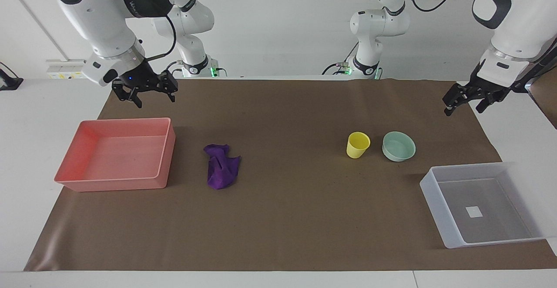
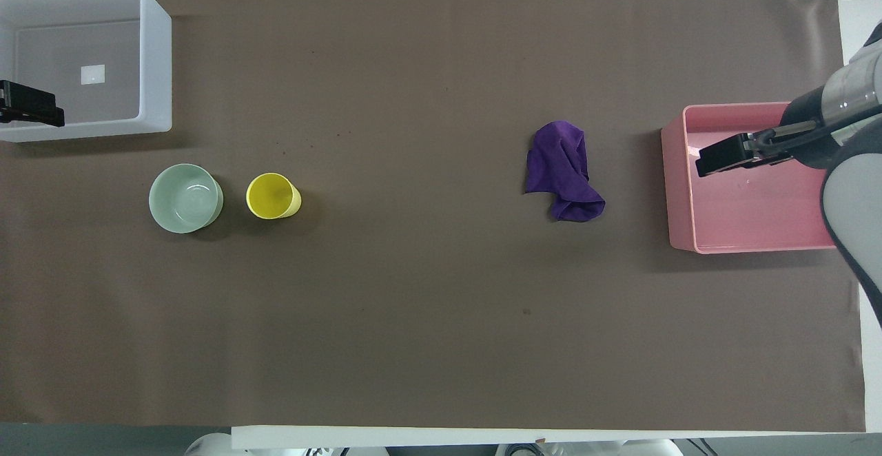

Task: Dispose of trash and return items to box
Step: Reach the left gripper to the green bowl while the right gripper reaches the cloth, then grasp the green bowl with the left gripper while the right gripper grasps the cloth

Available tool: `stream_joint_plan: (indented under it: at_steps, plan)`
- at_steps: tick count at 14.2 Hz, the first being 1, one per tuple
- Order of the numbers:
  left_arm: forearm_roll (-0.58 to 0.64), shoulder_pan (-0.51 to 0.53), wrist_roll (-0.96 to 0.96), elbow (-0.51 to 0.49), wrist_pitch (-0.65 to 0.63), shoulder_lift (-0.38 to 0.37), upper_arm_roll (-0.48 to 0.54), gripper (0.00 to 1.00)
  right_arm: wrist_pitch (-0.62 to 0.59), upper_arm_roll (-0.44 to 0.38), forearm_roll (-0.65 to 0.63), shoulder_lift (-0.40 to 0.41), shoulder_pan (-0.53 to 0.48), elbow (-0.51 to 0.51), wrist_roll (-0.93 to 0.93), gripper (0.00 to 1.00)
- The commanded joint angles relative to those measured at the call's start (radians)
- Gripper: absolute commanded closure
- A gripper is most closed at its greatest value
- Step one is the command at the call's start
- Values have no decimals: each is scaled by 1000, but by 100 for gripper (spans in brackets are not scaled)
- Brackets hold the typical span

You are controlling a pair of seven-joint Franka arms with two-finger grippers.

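I have both hands spread and empty: right hand (image 1: 147, 94) over the desk by the pink tray (image 1: 74, 182), left hand (image 1: 468, 100) above the mat's edge. Rag (image 1: 222, 166), cup (image 1: 358, 145), bowl (image 1: 398, 146) lie untouched on the desk, box (image 1: 435, 201) empty; next I'd lower onto the rag.

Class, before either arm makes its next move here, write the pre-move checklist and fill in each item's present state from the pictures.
1. Crumpled purple cloth rag lies free on the brown mat: ok.
2. Pink rectangular plastic tray holds nothing: ok.
3. Translucent grey-white plastic bin holds nothing but its label: ok.
4. Yellow plastic cup upright beside mint-green round bowl: ok.
5. Right pincer open, raised: ok.
6. Left pincer open, raised: ok.
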Motion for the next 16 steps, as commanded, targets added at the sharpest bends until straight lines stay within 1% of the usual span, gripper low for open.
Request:
stream_joint_plan:
  at_steps: [1, 2, 3, 5, 7, 9, 10, 11, 12, 13, 14, 15, 16]
  plan:
    - [7, -9, -33, -362, 283, -74, 4, 0, 120, -3, 23, 74, 70, -29, 23, 0]
    - [7, -9, -33, -410, 346, -47, 4, 0, 193, -3, 23, 106, 90, -61, 32, 0]
    - [7, -11, -39, -432, 418, 1, 4, 0, 265, -3, 23, 134, 112, -94, 43, 0]
    - [6, -31, -45, -463, 509, 56, 4, 0, 391, -3, 21, 189, 153, -137, 59, 0]
    - [6, -28, -34, -493, 534, 69, 6, 0, 503, -3, 20, 248, 173, -170, 58, 0]
    - [7, -23, -36, -503, 532, 72, 4, 0, 601, -3, 20, 326, 186, -177, 58, 0]
    - [6, -25, -49, -510, 535, 76, 4, 9, 644, -1, 20, 354, 193, -180, 58, 0]
    - [6, -25, -65, -515, 536, 87, 4, 49, 687, -1, 20, 375, 199, -187, 58, 2]
    - [6, -23, -63, -515, 537, 92, 6, 71, 706, -1, 20, 381, 209, -198, 53, 22]
    - [6, -25, -59, -514, 539, 93, 6, 87, 706, -1, 20, 381, 207, -206, 52, 51]
    - [6, -29, -63, -509, 539, 93, 6, 95, 689, -1, 20, 380, 203, -201, 55, 70]
    - [6, -31, -68, -498, 531, 96, 4, 98, 682, -3, 20, 380, 209, -200, 58, 81]
    - [7, -32, -69, -481, 517, 95, 4, 99, 680, -3, 20, 380, 210, -201, 58, 93]
